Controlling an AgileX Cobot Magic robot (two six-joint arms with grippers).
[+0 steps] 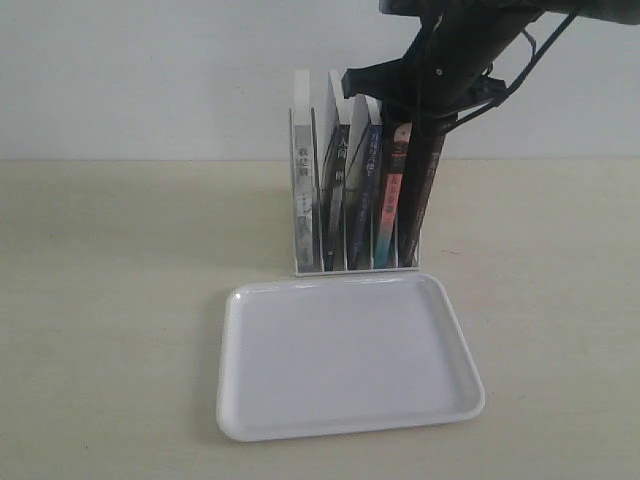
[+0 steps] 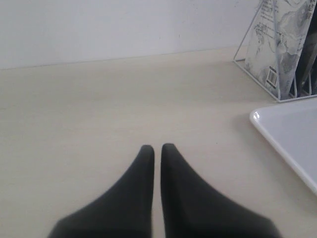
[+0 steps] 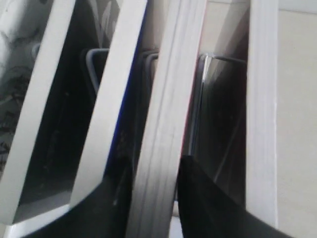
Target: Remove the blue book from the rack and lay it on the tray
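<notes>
The blue book (image 1: 365,190) stands in the white wire rack (image 1: 297,255), third slot from the left. My right gripper (image 1: 378,102) reaches down from the upper right onto the top edge of the pink-red and teal book just right of it. In the right wrist view the gripper (image 3: 154,168) is closing on that pink-red and teal book's page block (image 3: 161,114), one dark finger (image 3: 208,203) on each side; a thin orange-red cover edge shows beside it. The white tray (image 1: 350,400) lies flat in front of the rack. My left gripper (image 2: 157,147) is shut on nothing, low over the bare table, and is out of the exterior view.
Several other books share the rack: a grey marbled one (image 2: 277,39) at the left end, a black-spined one (image 1: 337,180), a pink-red and teal one (image 1: 393,190) and a dark one (image 1: 425,190). A corner of the tray (image 2: 292,134) lies near the left gripper.
</notes>
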